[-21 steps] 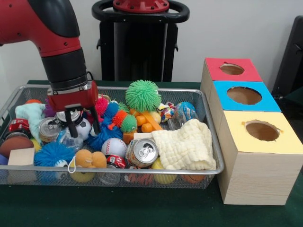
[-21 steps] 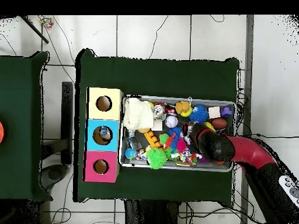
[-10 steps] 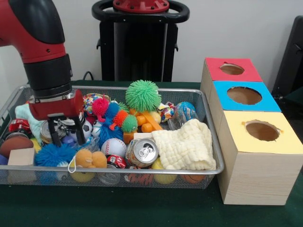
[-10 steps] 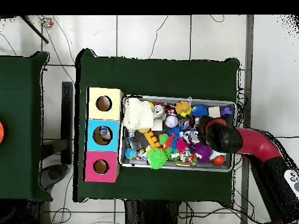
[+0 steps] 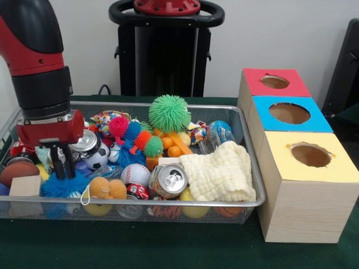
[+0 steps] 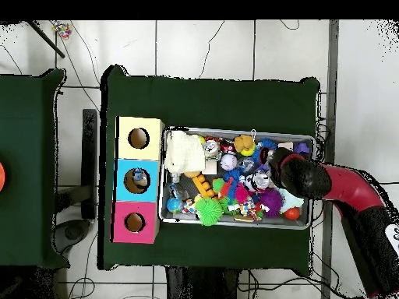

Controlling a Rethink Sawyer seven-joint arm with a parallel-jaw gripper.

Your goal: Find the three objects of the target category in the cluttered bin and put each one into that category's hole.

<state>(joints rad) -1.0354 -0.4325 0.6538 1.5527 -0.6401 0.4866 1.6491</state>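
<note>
Since a second ago we see the arm has slid along the bin [image 5: 247, 147] toward its end farthest from the boxes, and the gripper [image 5: 56, 162] now hangs low over the clutter there, above the blue spiky ball [image 5: 63, 184] and just beside the soccer ball [image 5: 99, 157]. Its dark fingers [image 5: 68, 162] point straight down with a narrow gap between them; we cannot tell whether they pinch anything. The silver can [image 5: 85, 142] that sat under the tool earlier now shows uncovered next to it. Apart from the clear plastic item, now nearer the baseball, nothing else in the bin looks shifted: upright soda can [image 5: 169, 180] at the front, touching the baseball [image 5: 134, 174] and the cream knitted cloth [image 5: 220, 175]; green spiky ball [image 5: 169, 112] on top at the back; wooden block [image 5: 25, 185] in the front corner near the gripper. We cannot tell which items are the target category. The three boxes stand in a row just beside the bin, the yellow box [image 5: 335, 167], blue box [image 5: 317, 124] and red box [image 5: 298, 87], each with a round hole on top. In the overhead view the gripper [image 6: 279, 165] sits at the bin's end well apart from the boxes, and the blue box's hole [image 6: 138, 178] holds something small we cannot identify.
</note>
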